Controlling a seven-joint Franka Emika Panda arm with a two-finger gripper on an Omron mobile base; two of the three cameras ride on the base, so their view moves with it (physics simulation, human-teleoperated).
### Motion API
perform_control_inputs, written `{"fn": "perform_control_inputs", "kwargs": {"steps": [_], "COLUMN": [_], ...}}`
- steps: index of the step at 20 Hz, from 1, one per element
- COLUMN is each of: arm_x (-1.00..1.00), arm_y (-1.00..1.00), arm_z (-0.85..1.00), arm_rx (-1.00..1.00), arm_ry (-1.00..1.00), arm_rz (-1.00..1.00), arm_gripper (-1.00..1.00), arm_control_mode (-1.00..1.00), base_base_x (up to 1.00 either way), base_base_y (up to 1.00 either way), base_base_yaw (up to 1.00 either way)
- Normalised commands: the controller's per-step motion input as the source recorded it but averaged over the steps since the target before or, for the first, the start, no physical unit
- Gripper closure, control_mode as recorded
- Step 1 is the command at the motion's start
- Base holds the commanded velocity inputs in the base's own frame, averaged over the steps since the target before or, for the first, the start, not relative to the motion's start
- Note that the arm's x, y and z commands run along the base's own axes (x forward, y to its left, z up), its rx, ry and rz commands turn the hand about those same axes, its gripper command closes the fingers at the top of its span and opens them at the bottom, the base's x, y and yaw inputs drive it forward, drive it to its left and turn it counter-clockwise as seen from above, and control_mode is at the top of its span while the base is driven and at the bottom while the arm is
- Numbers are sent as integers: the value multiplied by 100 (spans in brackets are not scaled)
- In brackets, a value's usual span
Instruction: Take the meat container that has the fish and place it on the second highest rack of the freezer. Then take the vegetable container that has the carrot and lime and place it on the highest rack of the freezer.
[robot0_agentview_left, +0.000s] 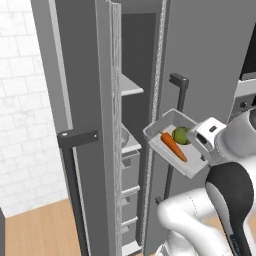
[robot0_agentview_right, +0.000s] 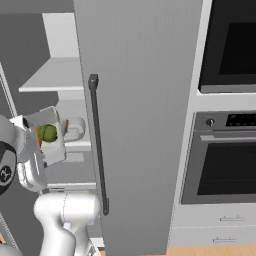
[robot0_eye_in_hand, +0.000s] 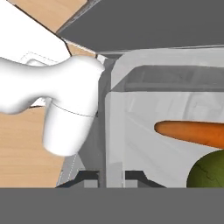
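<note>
— Before the tall dark grey freezer (robot0_agentview_left: 150, 60), what's held?
— My gripper (robot0_agentview_left: 202, 150) clamps the pale translucent vegetable tray's (robot0_agentview_left: 159, 129) rim; orange carrot (robot0_agentview_left: 173, 146) and round green lime (robot0_agentview_left: 180, 135) lie inside, mid-air beside the shelves.

- vegetable container (robot0_agentview_left: 169, 156) is hanging in the air, tilted, in front of the open freezer (robot0_agentview_left: 135, 125), near its black bar handle (robot0_agentview_left: 176, 130)
- carrot (robot0_agentview_left: 173, 146) is lying diagonally inside it, lime (robot0_agentview_left: 181, 135) sitting just beside the carrot's upper end
- gripper (robot0_agentview_left: 200, 148) is gripping the container's right rim, fingers hidden behind the hand
- freezer shelves (robot0_agentview_left: 131, 87) are showing light grey, drawers (robot0_agentview_left: 130, 187) sitting below
</note>
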Motion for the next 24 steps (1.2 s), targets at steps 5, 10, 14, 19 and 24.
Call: {"fn": "perform_control_inputs", "kwargs": {"steps": [5,10,14,19,24], "arm_x": [49,51,46,57,61], "arm_y": [9,0,9,20,22], "arm_z": [63,73,50,15,0], "arm_rx": [0,0,0,10,21], "arm_ry": [-9,-1,-19,-9,2], "arm_rz": [4,22,6,0,3], "arm_gripper": [100,100,100,100,100], "arm_control_mode": [-100,-100,-100,-100,-100], "base_base_x": [0,0,0,0,0], "base_base_y": [0,0,0,0,0], "base_base_yaw": [0,0,0,0,0]}}
